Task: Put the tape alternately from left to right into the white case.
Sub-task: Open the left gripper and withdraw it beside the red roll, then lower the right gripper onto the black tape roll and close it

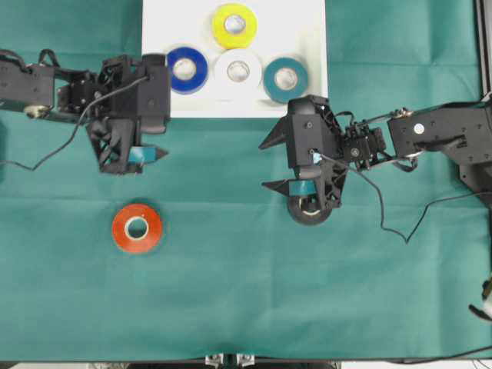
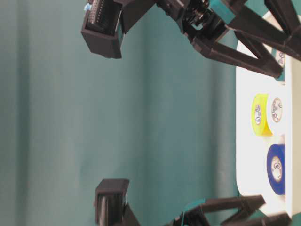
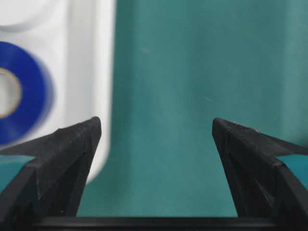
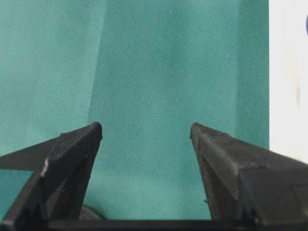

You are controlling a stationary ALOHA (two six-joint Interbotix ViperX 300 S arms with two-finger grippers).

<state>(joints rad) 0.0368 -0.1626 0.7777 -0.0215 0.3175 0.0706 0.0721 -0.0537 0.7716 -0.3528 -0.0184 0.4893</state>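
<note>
The white case point(image 1: 307, 23) lies at the 12 o'clock edge of the overhead view, on the green-covered table point(image 1: 246, 292). Four tape rolls sit inside it: a yellow roll point(image 1: 234, 24) at 12 o'clock of the group, a white roll point(image 1: 238, 71) just below it, a blue roll point(image 1: 187, 69) at the white one's 9 o'clock and a teal roll point(image 1: 285, 78) at its 3 o'clock. An orange-red roll point(image 1: 137, 227) lies flat on the table, well apart from the case toward 7 o'clock. A black roll point(image 1: 310, 209) sits at 5 o'clock of the case, partly hidden under the right arm. The left gripper point(image 1: 151, 137) hangs just beside the case's 7 o'clock corner, jaws apart and holding nothing. The right gripper point(image 1: 270, 163) is spread wide over bare cloth, empty too.
</note>
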